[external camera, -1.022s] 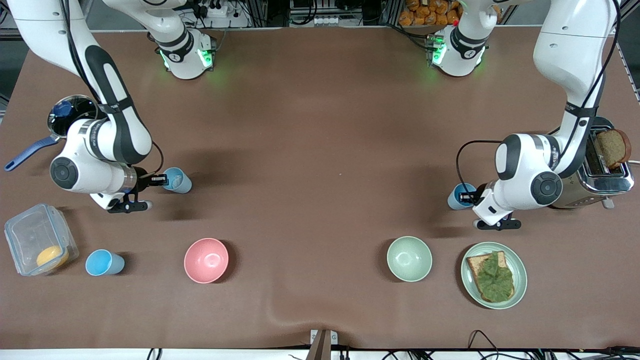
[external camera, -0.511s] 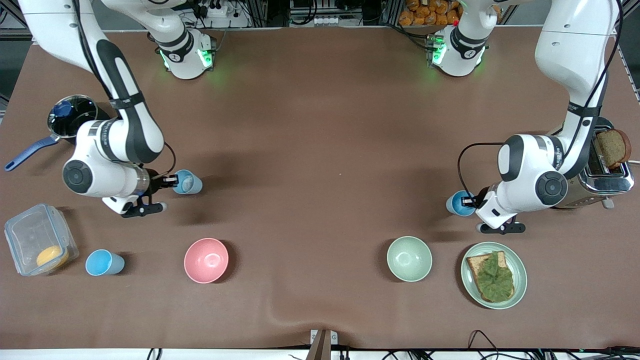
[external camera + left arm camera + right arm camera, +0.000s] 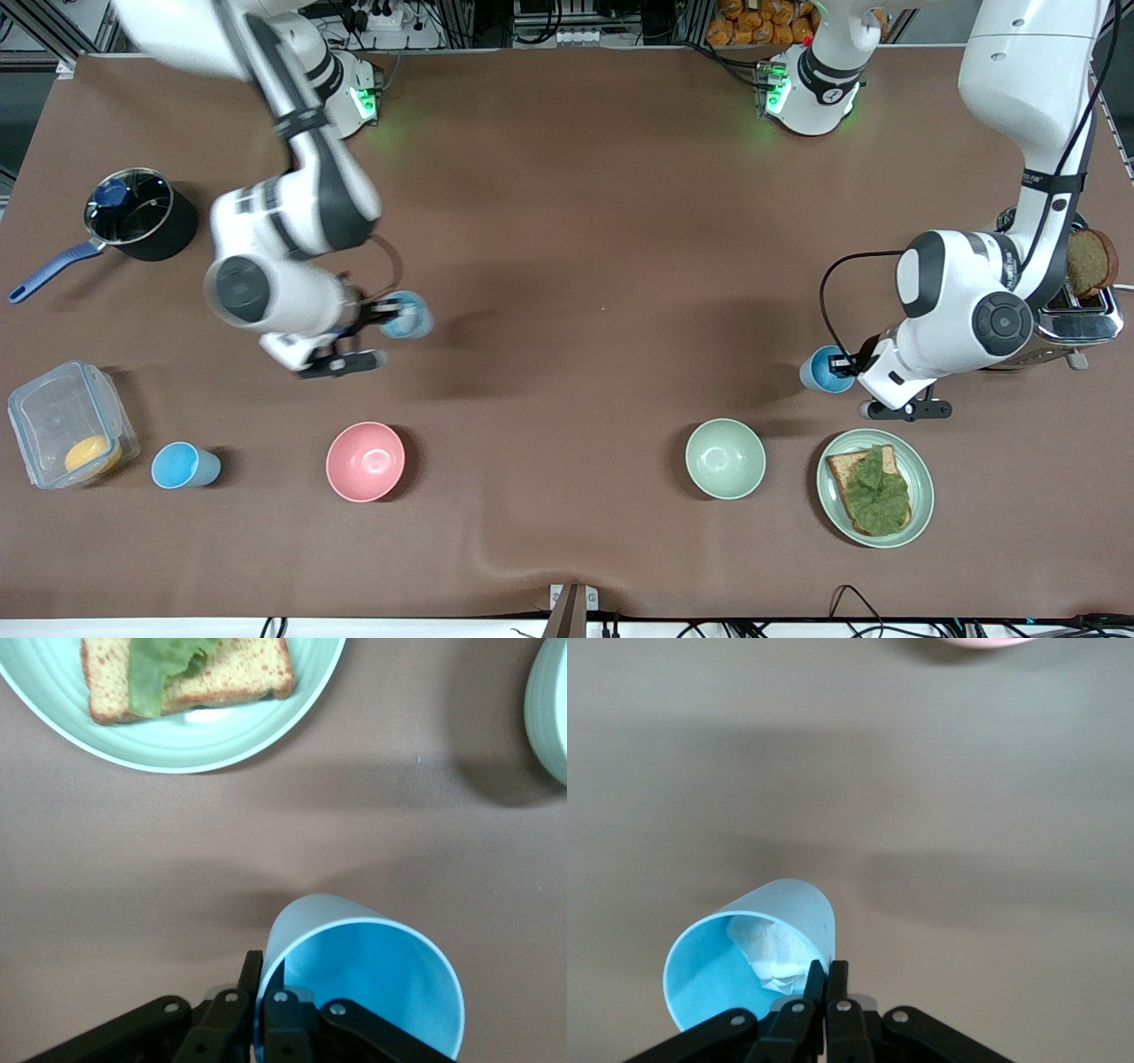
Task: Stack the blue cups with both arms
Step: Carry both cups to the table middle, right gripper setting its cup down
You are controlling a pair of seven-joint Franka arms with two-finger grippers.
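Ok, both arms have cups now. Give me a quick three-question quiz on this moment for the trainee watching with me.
1. True or false: the right gripper is shut on the rim of a blue cup with something white and crumpled inside.
2. Which lies nearest the left gripper?
A. the pot
B. the plate of bread and lettuce
C. the clear container
3. Fill in: a third blue cup stands on the table between the clear container and the ____ bowl.

Key: 1 true; 2 B; 3 pink. The left gripper pinches its own blue cup by the rim.
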